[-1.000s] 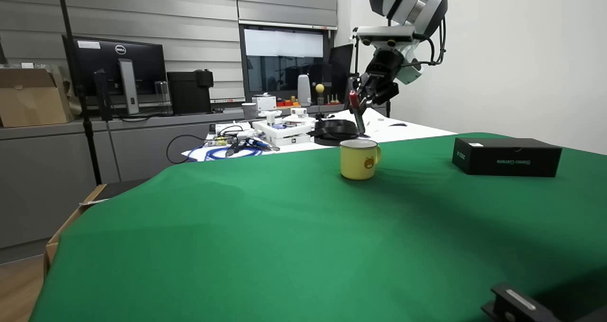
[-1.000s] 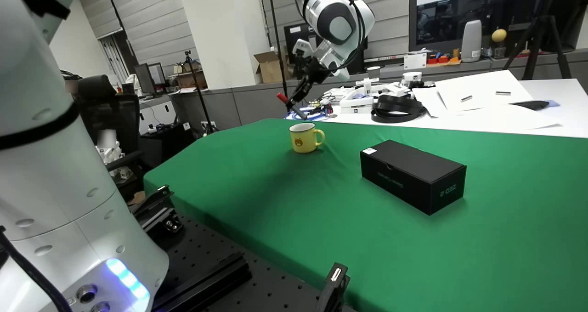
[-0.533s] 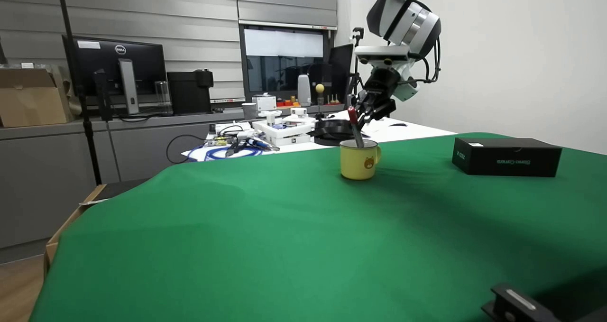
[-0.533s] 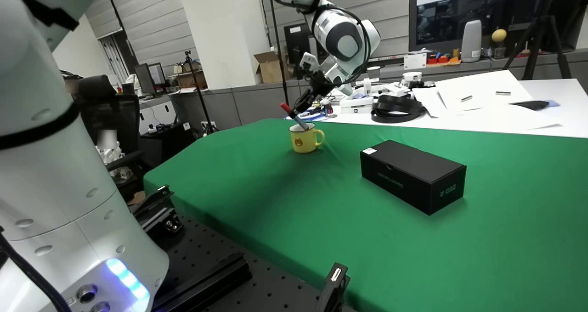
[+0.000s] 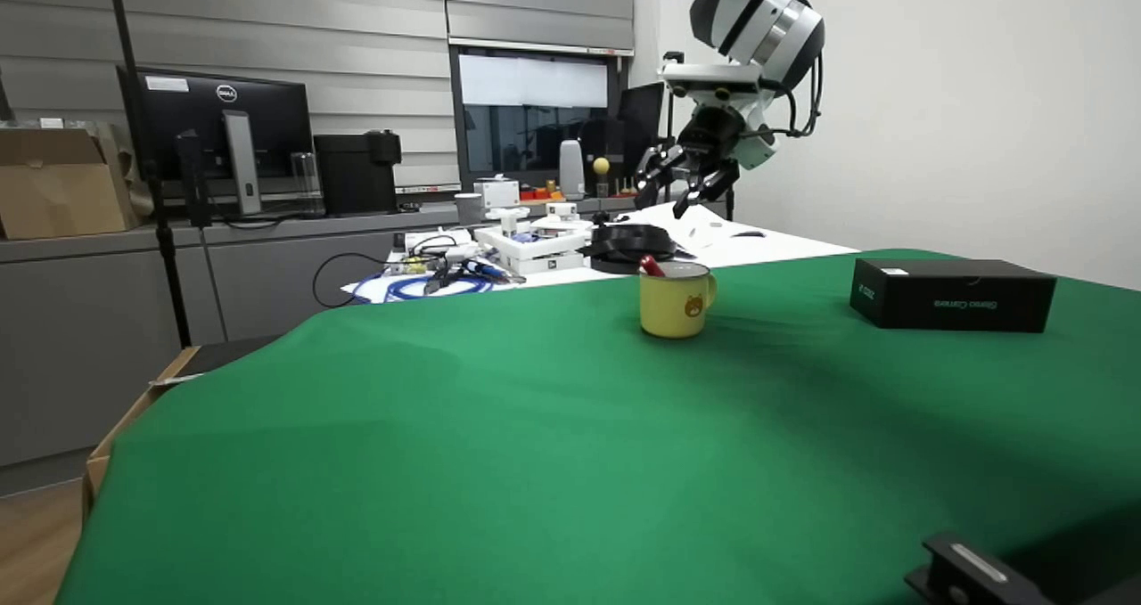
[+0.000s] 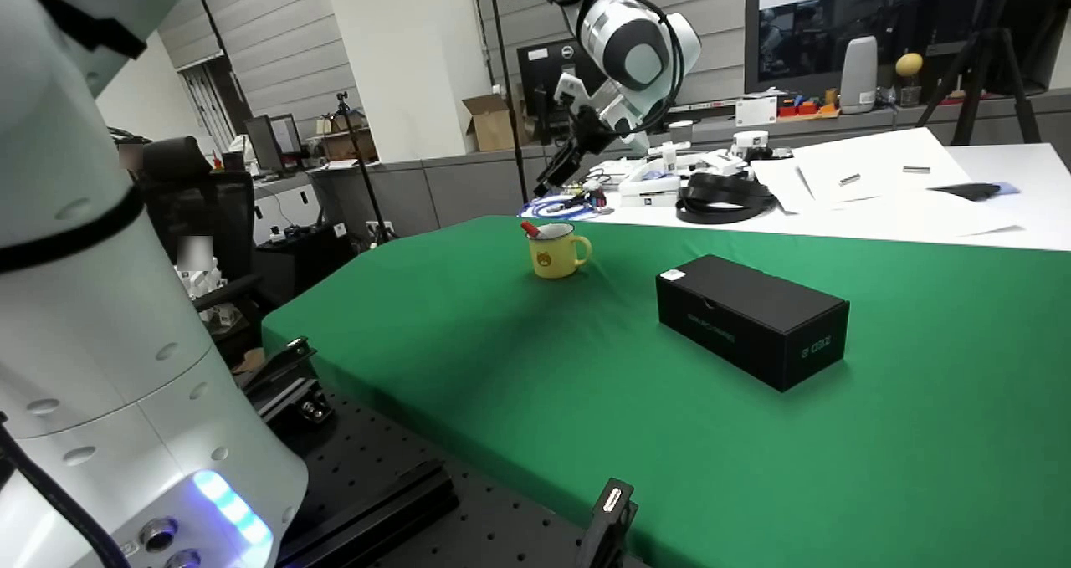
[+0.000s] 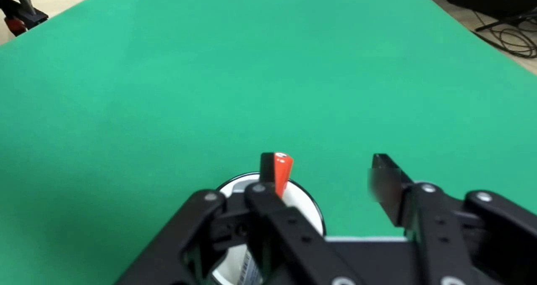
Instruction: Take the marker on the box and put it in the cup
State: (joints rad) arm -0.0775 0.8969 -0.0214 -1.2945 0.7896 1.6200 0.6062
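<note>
The yellow cup (image 5: 669, 309) stands upright on the green cloth in both exterior views. Inside it leans the marker (image 6: 530, 228), its red end poking out over the rim. From above, the wrist view shows the white inside of the cup (image 7: 303, 202) and the marker's red end (image 7: 283, 171), partly covered by a finger; a barcoded stretch lies lower in the cup. My gripper (image 5: 667, 197) hangs above the cup, apart from it. Its fingers stand wide, with nothing held between them in the wrist view (image 7: 324, 163). The black box (image 6: 745, 317) rests apart from the cup, nothing on its top.
Behind the green table (image 6: 468, 325) is a white table with a coiled black strap (image 6: 725, 198), white parts and blue cable. Black clamps (image 6: 609, 522) stick up at the near edge. A brown carton (image 5: 62, 182) sits on the far ledge.
Held above the cup a second ago, the marker was lowered into it, then let go. My gripper has opened and risen; the marker has sunk and tipped against the rim.
</note>
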